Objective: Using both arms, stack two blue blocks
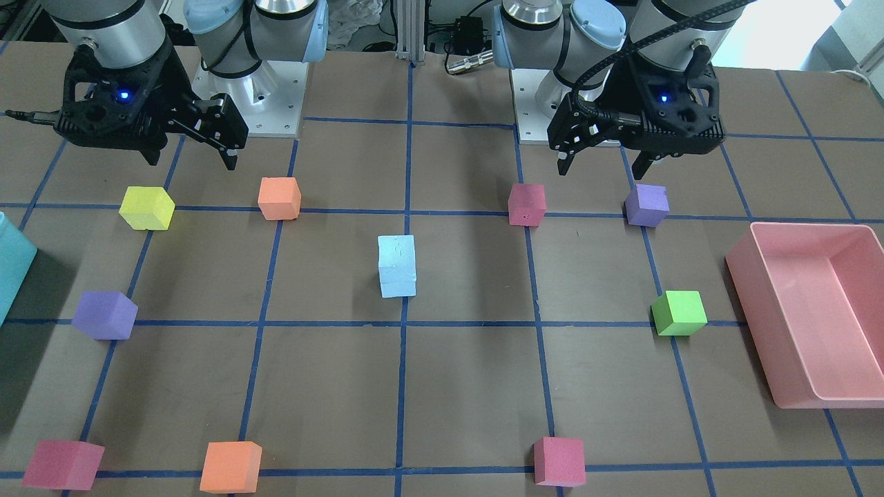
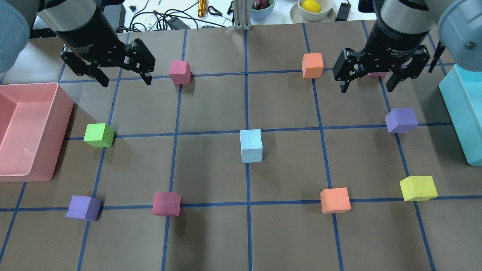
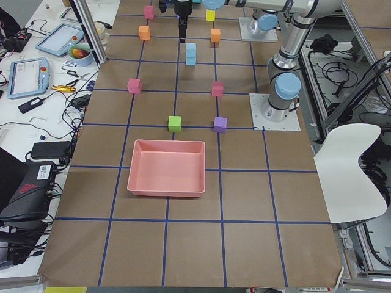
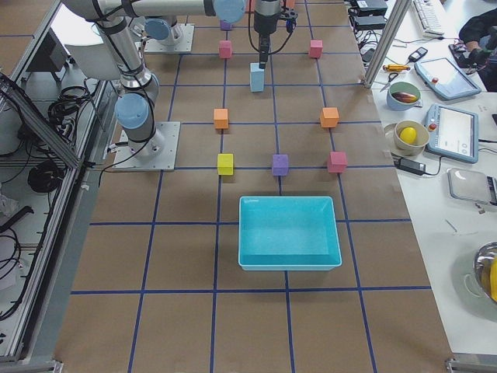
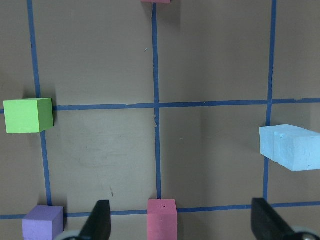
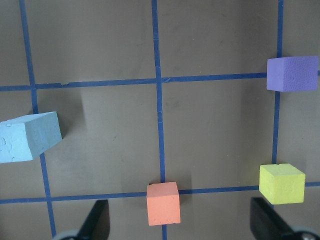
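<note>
Overhead view, left to right. A pink tray (image 2: 56,113) sits at the left edge of the tabletop (image 2: 211,233), with a green cube (image 2: 98,135) just beside it. The left hand (image 2: 126,82) hangs high over the left half, spread wide and holding nothing. A purple cube (image 2: 83,207) and a magenta cube (image 2: 166,204) lie nearer the robot.

The two blue blocks (image 2: 251,145) stand at the tabletop centre, one on top of the other, sides roughly flush, on the middle tape line. Both hands are well apart from them, as are the nearest cubes, among them an orange cube (image 2: 335,200).

The right hand (image 2: 366,89) hangs high over the right half, likewise spread and empty. A teal box (image 2: 463,113) occupies the right edge.

Differences between views:
- **Hidden cube:** overhead, the right hand hides most of a dark pink cube (image 2: 376,74). The front-facing view shows it whole.
- **Tray and box:** both are cropped overhead. The side views show each entire.
- **Wrist views:** the left one places the two blue blocks at its right edge, and the right one at its left edge.
</note>
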Robot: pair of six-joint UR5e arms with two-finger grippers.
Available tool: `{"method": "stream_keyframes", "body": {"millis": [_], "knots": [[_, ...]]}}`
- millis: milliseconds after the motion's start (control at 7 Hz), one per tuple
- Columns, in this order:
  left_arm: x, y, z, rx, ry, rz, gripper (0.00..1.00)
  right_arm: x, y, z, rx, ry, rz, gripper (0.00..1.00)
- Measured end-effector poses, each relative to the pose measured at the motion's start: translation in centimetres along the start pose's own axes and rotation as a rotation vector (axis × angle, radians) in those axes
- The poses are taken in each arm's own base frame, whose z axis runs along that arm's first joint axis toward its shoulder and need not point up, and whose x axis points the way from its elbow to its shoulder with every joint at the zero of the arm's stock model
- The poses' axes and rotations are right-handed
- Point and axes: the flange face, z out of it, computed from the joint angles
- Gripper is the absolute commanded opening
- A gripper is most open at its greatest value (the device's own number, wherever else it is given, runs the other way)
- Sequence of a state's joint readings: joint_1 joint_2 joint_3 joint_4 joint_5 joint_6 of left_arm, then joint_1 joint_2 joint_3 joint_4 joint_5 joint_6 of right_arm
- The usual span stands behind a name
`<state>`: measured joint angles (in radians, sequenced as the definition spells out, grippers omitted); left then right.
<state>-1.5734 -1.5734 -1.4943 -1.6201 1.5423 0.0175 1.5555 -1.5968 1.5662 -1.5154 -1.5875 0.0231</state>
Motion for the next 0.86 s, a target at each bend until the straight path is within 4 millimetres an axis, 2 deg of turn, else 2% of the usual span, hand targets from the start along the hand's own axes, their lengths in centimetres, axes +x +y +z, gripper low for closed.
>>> {"method": "stream_keyframes", "body": {"millis": [857], "knots": [[-0.82,0.12,-0.15,0.019,-0.056,-0.012,1.0,-0.04,0.01,0.0,-0.001,-0.004,0.0,1.0]]}}
